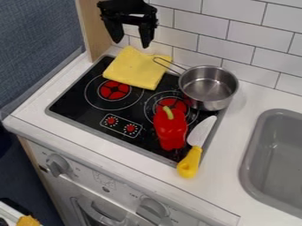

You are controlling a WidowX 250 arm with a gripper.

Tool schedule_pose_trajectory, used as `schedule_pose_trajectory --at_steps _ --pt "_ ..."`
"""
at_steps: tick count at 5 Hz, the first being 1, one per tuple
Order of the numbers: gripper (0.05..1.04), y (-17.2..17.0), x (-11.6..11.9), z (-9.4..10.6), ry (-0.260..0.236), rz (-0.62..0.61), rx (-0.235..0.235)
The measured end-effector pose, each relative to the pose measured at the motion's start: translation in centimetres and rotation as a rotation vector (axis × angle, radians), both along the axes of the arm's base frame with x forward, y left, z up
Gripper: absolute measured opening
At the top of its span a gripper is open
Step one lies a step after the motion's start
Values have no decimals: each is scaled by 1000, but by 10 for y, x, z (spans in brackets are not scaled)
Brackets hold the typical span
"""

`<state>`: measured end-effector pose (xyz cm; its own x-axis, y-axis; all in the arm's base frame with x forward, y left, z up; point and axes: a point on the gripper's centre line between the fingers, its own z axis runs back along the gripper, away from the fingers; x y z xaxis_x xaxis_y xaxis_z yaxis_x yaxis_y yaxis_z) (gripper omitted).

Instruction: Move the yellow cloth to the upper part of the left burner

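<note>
The black gripper [130,39] hangs at the top of the camera view, above the back left of the stove, with its two fingers apart and nothing between them. Below it, the folded yellow cloth [137,68] lies flat at the stove's back edge, against the upper side of the left burner [114,90]. The cloth's lower edge overlaps the burner's outer ring, while the red centre is uncovered.
A metal pot [207,86] stands at the back right of the stove, its handle reaching to the cloth's right edge. A red pepper [170,129] lies over the right burner, beside a yellow-handled knife [190,162]. The grey sink [274,154] is at the right.
</note>
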<state>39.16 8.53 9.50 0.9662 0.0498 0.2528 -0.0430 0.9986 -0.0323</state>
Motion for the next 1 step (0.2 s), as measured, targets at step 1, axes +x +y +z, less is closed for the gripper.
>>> schedule_pose_trajectory --at_steps 1 --pt "998 0 0 -1 0 0 0"
